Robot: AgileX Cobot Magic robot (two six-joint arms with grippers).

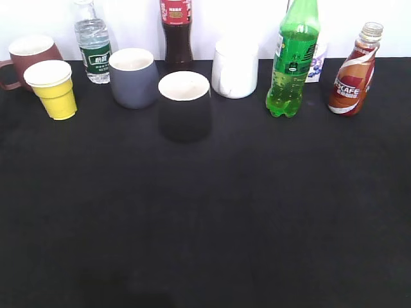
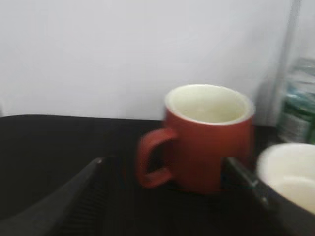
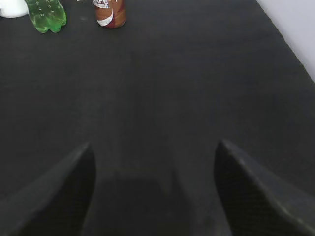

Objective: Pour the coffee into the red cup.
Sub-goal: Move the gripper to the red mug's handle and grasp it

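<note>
Two grippers are near the cameras, and both have their jaws spread wide with nothing in them. The right gripper hangs well above the bare black table, far from the bottles. The left gripper is close to the red cup, which stands upright between the jaw tips in the left wrist view, its handle pointing left, but I cannot tell if the tips touch it. That picture is a bit blurry. Nothing of the pouring looks done yet. The red cup looks empty inside, with only its pale wall showing. In the exterior view no arm shows at all. Going back across the table, the black cup stands nearest. Behind it come the yellow paper cup, the grey cup, the white cup and the green soda bottle. The red cup sits at the far left, just behind the yellow paper cup. The coffee stands upright at the far right, well apart from the red cup, and no gripper holds it. Its top looks open, though I am not sure. At the very back stand the water bottle and the cola bottle. I think everything is still left: grab the coffee, bring it and the cup together, and tip it in.
</note>
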